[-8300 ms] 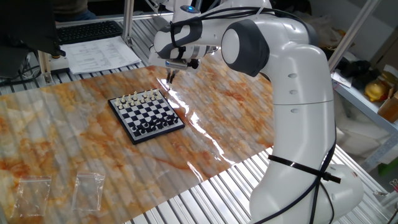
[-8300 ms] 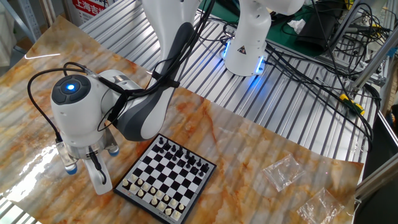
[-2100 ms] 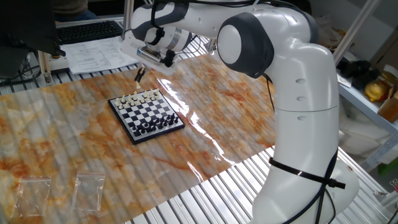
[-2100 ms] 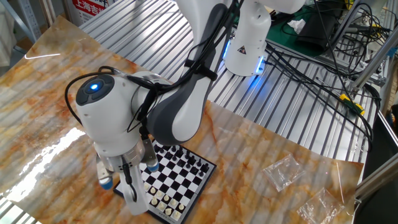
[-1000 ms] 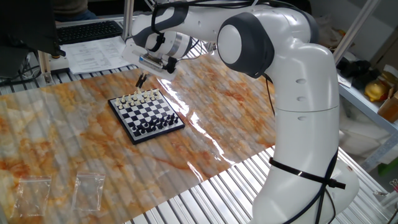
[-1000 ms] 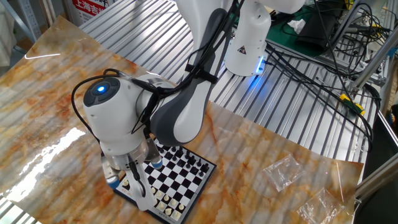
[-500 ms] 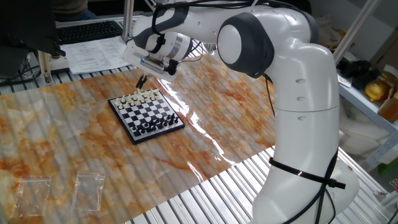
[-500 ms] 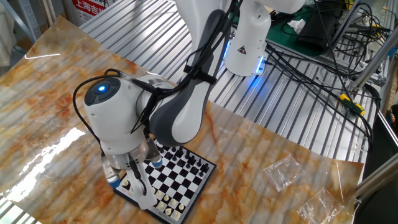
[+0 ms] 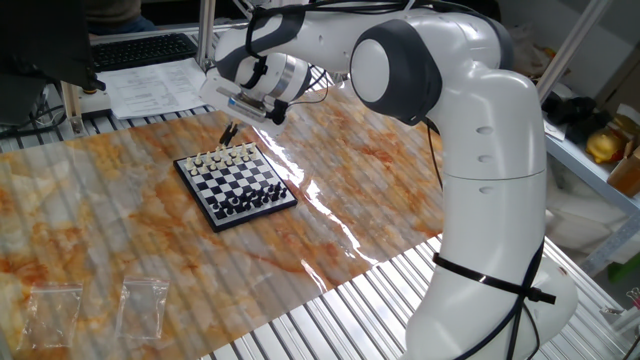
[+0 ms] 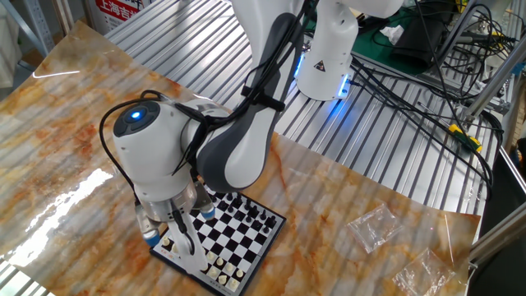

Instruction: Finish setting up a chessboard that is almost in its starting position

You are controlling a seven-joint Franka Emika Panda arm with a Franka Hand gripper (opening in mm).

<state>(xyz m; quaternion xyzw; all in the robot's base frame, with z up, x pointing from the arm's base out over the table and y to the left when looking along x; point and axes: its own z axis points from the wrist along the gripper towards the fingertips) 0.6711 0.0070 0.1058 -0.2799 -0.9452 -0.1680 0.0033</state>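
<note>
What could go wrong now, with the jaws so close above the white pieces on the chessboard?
1. The gripper hangs over the white pieces, which stand tightly packed; coming down, a finger might knock over a neighbour.
2. The chessboard lies loose on the glossy table, so a sideways push could slide it.
3. The pieces are tiny, so the jaws may close beside one rather than around it.

Reaches far out from the white base, upper arm arching up and forearm stretched forward, wrist bent so the gripper (image 9: 230, 133) points steeply down. Hangs low, fingers (image 10: 190, 247) close together, tips dark and slim; whether anything sits between them cannot be told.
</note>
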